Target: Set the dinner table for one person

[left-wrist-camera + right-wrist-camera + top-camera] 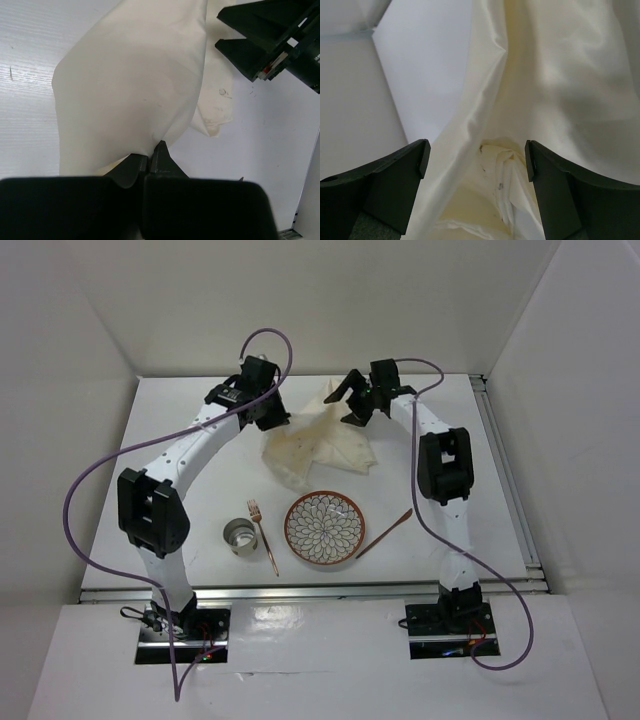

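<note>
Rearward, left claw (149, 159) tight on cloth (130, 90) edge, right claw (476, 152) wide open near it.

A crumpled cream fabric cloth (320, 445) heaps over the far middle of the large white rectangular tabletop (180, 430). Towards the near edge sit a small metal cup (240, 537), copper fork (264, 536), patterned round ceramic plate (325, 529) and brown wooden utensil (385, 534) (tight gaps between them). Bare surface lies open far left and beside the right silver metal rail (505, 480).

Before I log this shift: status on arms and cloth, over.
Left jaws shut on cloth. Right jaws open, straddling it. Cloth bunched on table beyond plate, fork, cup. Nothing in the way.
</note>
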Robot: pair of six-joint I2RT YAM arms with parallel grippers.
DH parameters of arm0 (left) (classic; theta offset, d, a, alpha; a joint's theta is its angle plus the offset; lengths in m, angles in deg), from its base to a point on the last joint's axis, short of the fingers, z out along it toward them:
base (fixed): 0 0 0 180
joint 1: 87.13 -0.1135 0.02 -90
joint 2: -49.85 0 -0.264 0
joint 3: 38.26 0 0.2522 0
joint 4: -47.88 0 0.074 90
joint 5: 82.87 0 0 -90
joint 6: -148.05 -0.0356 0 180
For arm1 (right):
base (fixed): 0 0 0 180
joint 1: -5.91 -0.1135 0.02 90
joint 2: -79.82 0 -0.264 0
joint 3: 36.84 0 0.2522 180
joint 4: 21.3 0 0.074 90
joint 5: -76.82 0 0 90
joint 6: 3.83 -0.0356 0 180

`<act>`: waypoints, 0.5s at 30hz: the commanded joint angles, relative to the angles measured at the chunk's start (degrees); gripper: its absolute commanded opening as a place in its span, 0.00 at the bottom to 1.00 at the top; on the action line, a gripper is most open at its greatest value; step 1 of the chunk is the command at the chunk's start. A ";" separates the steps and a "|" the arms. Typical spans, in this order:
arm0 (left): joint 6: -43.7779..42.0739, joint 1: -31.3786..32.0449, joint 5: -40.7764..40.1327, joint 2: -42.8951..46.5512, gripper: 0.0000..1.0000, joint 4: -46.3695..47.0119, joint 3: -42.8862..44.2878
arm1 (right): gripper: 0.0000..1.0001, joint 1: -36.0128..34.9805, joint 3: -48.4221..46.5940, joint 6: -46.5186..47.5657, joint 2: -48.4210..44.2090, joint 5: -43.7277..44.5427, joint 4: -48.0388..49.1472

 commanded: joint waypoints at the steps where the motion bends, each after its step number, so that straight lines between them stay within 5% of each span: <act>1: -1.70 -0.24 0.90 3.63 0.00 1.77 -0.24 | 0.88 0.42 -3.11 -6.47 2.94 -4.71 8.83; 12: -4.08 -1.29 -0.77 7.05 0.00 1.77 -0.24 | 0.72 -1.86 -17.37 -9.71 14.29 -5.77 9.79; 15: -4.69 -1.82 -0.77 7.58 0.00 1.24 -0.24 | 0.46 -1.86 -18.43 -10.95 15.09 -5.77 13.03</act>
